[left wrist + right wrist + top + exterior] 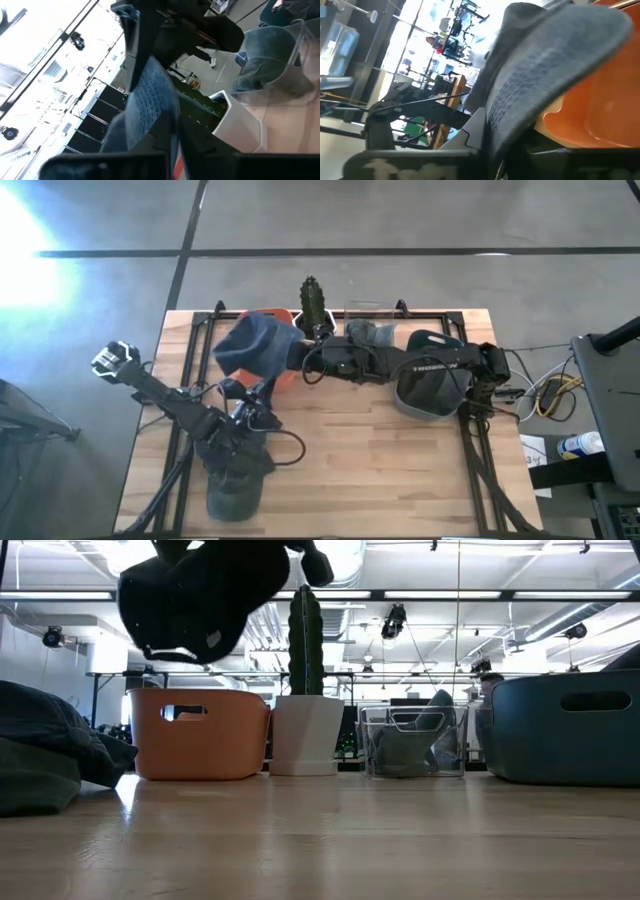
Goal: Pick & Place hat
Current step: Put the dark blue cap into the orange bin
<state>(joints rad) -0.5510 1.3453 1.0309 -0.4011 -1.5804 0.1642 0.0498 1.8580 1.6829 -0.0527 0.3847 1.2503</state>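
Above the orange plastic bin (pixel 285 376), the right gripper (pixel 300 352) pinches the blue-grey hat (pixel 255 345), lifted but not yet dropped in. Just beside the bin, the left gripper (pixel 252 395): fingers nearly shut.

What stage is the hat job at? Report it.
Done: the blue hat is picked up, clear of the table. In hand: the right gripper holds it above the orange bin. Left: nearly shut; another dark hat lies near the table's front edge by the left gripper.
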